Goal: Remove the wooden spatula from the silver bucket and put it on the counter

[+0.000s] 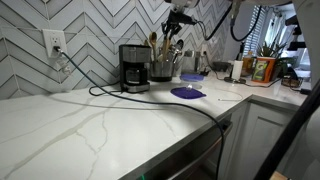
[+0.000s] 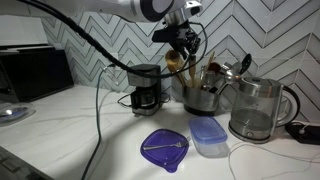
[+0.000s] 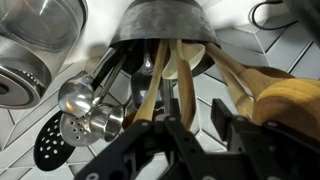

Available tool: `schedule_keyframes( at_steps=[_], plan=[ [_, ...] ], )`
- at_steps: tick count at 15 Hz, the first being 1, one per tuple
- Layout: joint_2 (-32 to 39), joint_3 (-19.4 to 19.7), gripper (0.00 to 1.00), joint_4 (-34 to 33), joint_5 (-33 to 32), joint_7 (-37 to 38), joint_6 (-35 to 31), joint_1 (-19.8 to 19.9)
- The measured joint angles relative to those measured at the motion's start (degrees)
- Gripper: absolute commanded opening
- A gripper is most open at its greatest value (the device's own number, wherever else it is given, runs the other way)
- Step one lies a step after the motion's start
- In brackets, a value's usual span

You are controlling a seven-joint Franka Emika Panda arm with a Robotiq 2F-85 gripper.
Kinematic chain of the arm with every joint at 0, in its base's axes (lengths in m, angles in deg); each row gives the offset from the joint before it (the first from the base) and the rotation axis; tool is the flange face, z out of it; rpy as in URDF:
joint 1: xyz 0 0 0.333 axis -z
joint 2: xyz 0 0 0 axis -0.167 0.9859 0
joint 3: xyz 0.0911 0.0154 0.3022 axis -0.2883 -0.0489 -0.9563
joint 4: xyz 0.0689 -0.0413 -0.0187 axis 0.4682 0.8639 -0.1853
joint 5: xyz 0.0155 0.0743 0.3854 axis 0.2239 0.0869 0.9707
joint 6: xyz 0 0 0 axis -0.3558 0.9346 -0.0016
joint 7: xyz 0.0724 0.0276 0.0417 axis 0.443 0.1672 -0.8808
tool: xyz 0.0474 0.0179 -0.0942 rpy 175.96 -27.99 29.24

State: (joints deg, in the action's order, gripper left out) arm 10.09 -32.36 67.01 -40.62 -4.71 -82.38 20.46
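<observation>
The silver bucket (image 1: 162,70) stands on the white marble-look counter (image 1: 90,125) next to the coffee maker, and it also shows in the other exterior view (image 2: 200,98). It holds several wooden and metal utensils. My gripper (image 1: 178,22) hovers just above the utensil tops in both exterior views (image 2: 186,42). In the wrist view the bucket (image 3: 160,25) is at the top. A thin straight wooden spatula handle (image 3: 186,82) reaches between my open fingers (image 3: 200,120), close to one finger. The fingers are not closed on it.
A black-and-silver coffee maker (image 1: 134,68) stands beside the bucket. A glass kettle (image 2: 258,108), a purple lid (image 2: 165,148) and a blue container (image 2: 208,135) lie near it. A black cable (image 1: 150,97) runs across the counter. Metal ladles and a black skimmer (image 3: 52,148) also stick out.
</observation>
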Motion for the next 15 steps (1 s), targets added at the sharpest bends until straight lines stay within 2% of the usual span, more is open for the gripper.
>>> schedule_keyframes(
  at_steps=[6, 7, 10, 15],
  plan=[
    [3.08, -0.38, 0.21, -3.04, 0.13, 0.60, -2.42, 0.00],
    [3.47, -0.39, 0.13, -3.46, 0.13, 0.70, -2.53, 0.00],
    [4.41, -0.39, 0.00, -4.53, 0.13, 0.84, -2.61, 0.00],
    [4.95, -0.38, 0.01, -5.73, 0.13, 1.32, -2.74, -0.01]
  ],
)
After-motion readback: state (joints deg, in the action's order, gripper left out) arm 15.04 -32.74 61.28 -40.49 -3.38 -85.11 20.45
